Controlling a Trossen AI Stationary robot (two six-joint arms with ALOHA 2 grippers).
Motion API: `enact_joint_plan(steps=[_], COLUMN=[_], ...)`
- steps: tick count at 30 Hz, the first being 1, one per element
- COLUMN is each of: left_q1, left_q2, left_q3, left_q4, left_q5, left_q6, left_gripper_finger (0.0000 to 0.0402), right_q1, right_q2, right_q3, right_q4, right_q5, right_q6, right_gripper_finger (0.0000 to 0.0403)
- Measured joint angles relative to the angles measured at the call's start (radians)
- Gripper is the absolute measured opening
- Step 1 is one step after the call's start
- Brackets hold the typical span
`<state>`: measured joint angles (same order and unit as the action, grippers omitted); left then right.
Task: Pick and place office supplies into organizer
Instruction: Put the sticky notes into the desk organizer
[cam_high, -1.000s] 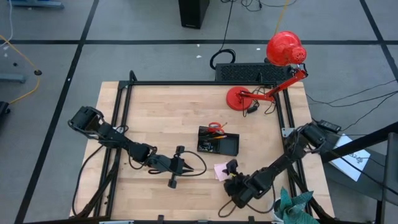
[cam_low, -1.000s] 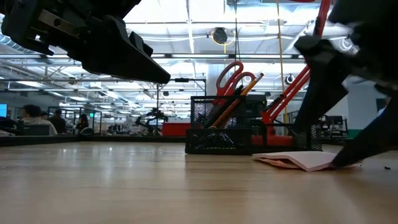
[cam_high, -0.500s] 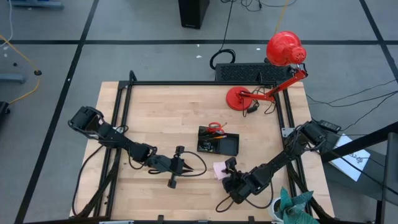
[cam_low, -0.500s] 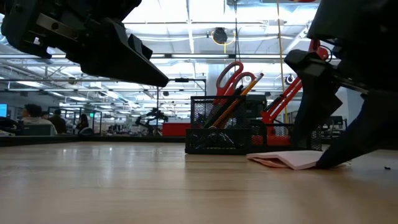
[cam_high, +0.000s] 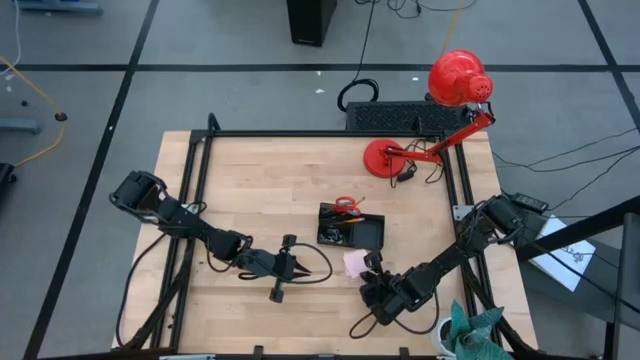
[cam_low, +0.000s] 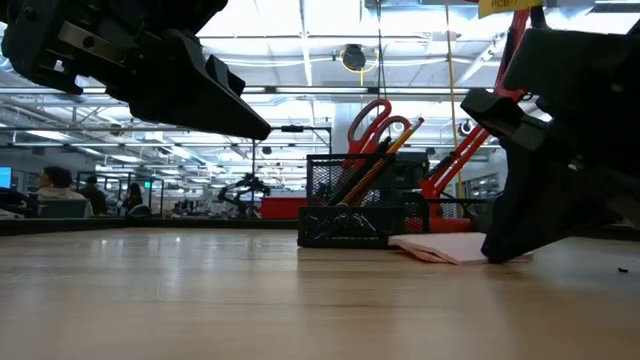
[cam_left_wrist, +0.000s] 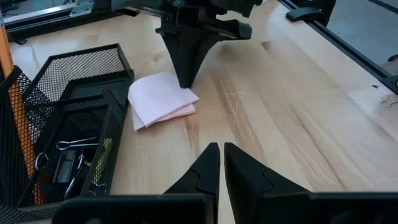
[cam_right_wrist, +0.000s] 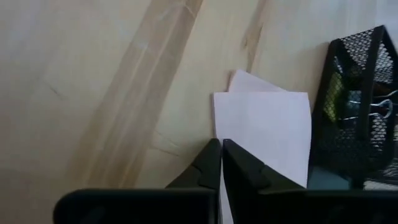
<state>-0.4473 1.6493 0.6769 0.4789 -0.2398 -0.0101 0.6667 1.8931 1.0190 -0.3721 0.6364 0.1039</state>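
Right gripper (cam_high: 372, 263) tips pressed together on pink sticky-note pad (cam_high: 354, 264) edge, beside black mesh wire organizer (cam_high: 351, 227).

Right fingers closed, touching the pad's edge nearest the gripper; pad lies flat on light wooden table (cam_high: 270, 180), just beside the organizer's near wall. Red-handled scissors (cam_low: 372, 119) and orange pencil (cam_low: 398, 138) stand upright in the organizer; binder clips (cam_left_wrist: 68, 145) lie in its low tray. Left gripper (cam_high: 299, 267) hovers farther from the organizer, fingers pressed shut, empty.

arms: two, dark, jointed | fingers (cam_left_wrist: 210, 163): black, tapered | cables: black loops
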Motion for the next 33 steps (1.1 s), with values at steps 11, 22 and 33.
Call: enact_joint_plan(steps=[11, 22, 33], left_q1=[0.000, 0.041, 0.059], left_q2=[0.000, 0.006, 0.291], left_q3=[0.000, 0.006, 0.170], left_q4=[-0.001, 0.019, 0.044], left_q5=[0.000, 0.019, 0.040], left_q6=[0.000, -0.144, -0.031], left_gripper_finger=[0.0031, 0.0030, 0.0031], right_q1=[0.082, 0.087, 0.064], right_q2=[0.003, 0.002, 0.002], right_q3=[0.159, 0.194, 0.080], right_q4=[-0.105, -0.156, -0.152], right_q5=[0.097, 0.021, 0.120], right_q6=[-0.083, 0.062, 0.209], right_gripper_finger=[0.0000, 0.0000, 0.0000])
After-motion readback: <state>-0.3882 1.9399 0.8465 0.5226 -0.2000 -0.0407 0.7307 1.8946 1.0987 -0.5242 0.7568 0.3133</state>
